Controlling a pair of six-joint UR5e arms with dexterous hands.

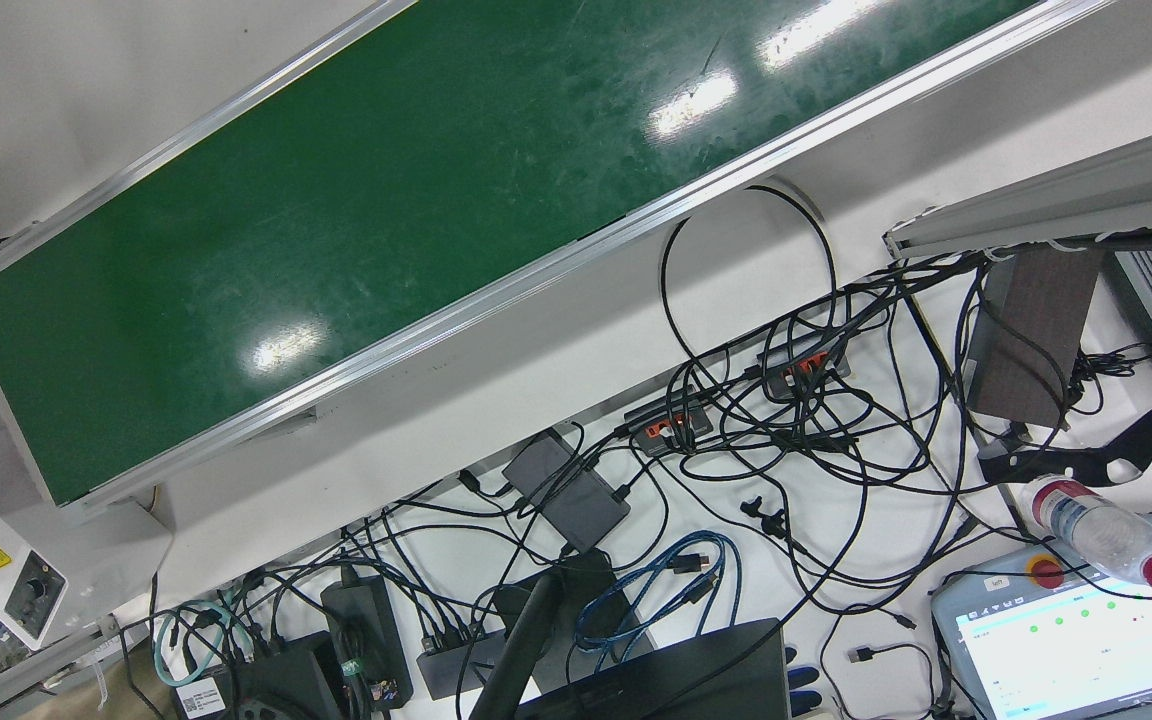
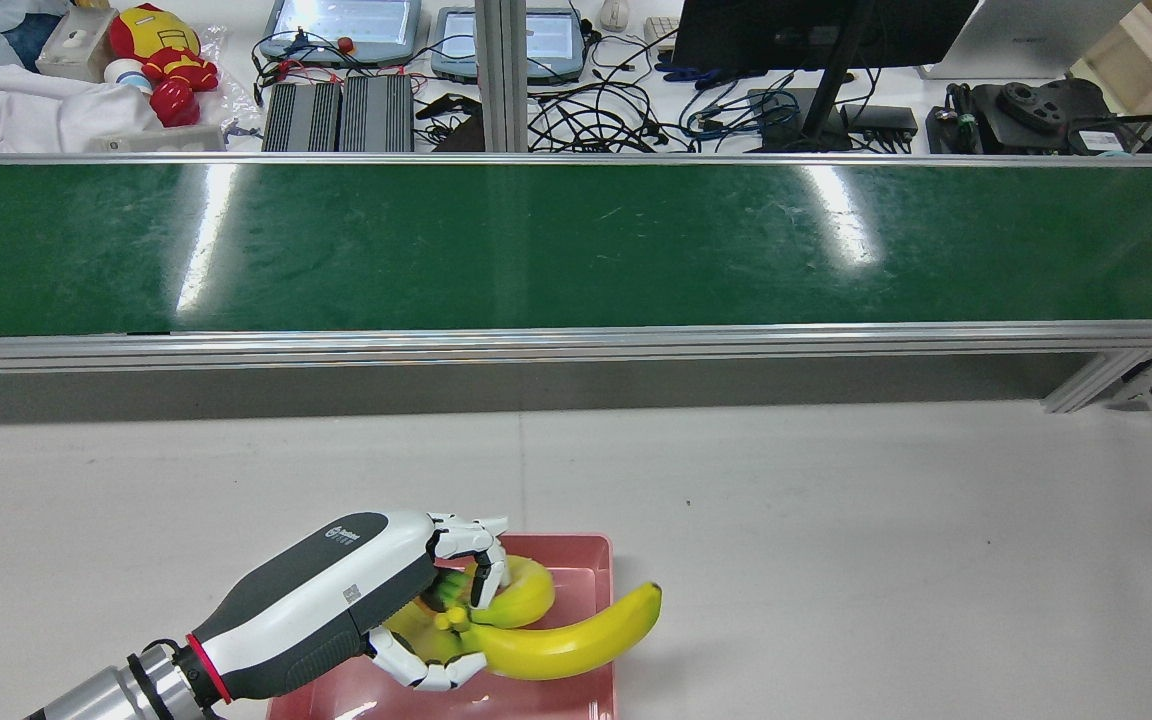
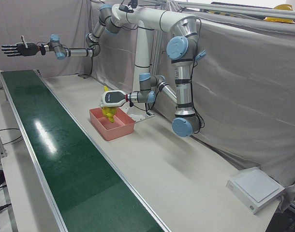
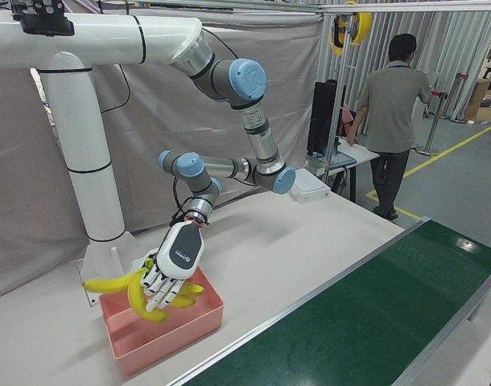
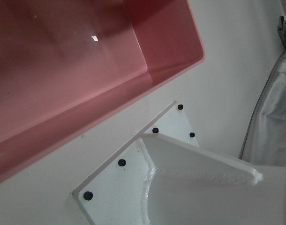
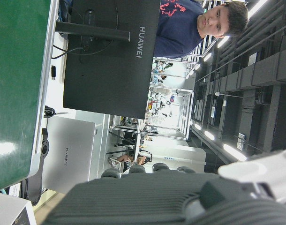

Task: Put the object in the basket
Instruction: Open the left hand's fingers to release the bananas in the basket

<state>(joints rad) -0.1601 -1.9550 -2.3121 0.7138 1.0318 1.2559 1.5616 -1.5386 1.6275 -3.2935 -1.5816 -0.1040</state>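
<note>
A bunch of yellow bananas (image 2: 556,635) hangs just above the pink basket (image 2: 591,560) at the near edge of the table. My left hand (image 2: 356,590) is shut on the bunch from the side, fingers wrapped around its stem end. One banana sticks out past the basket's right rim. The right-front view shows the same left hand (image 4: 171,269) with the bananas (image 4: 141,301) over the basket (image 4: 177,338). The left hand view looks into the basket (image 5: 86,70); nothing shows on the part of its floor in view. My right hand (image 3: 14,49) is held high beyond the belt's far end, open, fingers spread.
A long green conveyor belt (image 2: 576,245) runs across the table beyond the basket. The arm pedestal's white base plate (image 5: 133,183) stands right next to the basket. A desk with cables, a monitor and tablets lies behind the belt. A person (image 4: 394,121) stands at that desk.
</note>
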